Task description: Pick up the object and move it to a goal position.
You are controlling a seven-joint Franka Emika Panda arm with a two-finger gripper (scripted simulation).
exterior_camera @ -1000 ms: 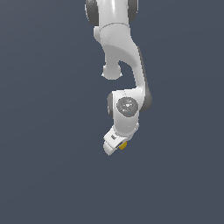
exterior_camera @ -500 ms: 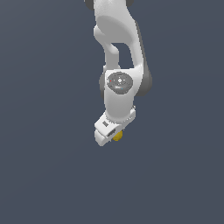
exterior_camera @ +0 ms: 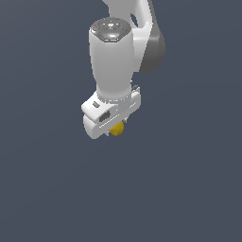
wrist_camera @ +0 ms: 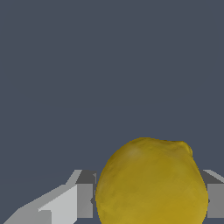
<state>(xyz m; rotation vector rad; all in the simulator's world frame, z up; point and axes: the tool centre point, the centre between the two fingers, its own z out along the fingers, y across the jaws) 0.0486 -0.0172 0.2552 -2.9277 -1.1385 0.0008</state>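
Between the fingers of the gripper (exterior_camera: 116,130), the lemon (wrist_camera: 151,183) sits pinched, the jaws closed against its sides and only part of it poking out below the white hand. Its rounded, bumpy skin gives little flat contact, so I judge a quick swing could make it roll or slip free.

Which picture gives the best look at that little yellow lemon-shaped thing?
The wrist view: the bumpy mustard-yellow lemon-like object looms large between the grey fingers, its pointed end visible. The exterior view shows only a small yellow sliver under the white gripper.
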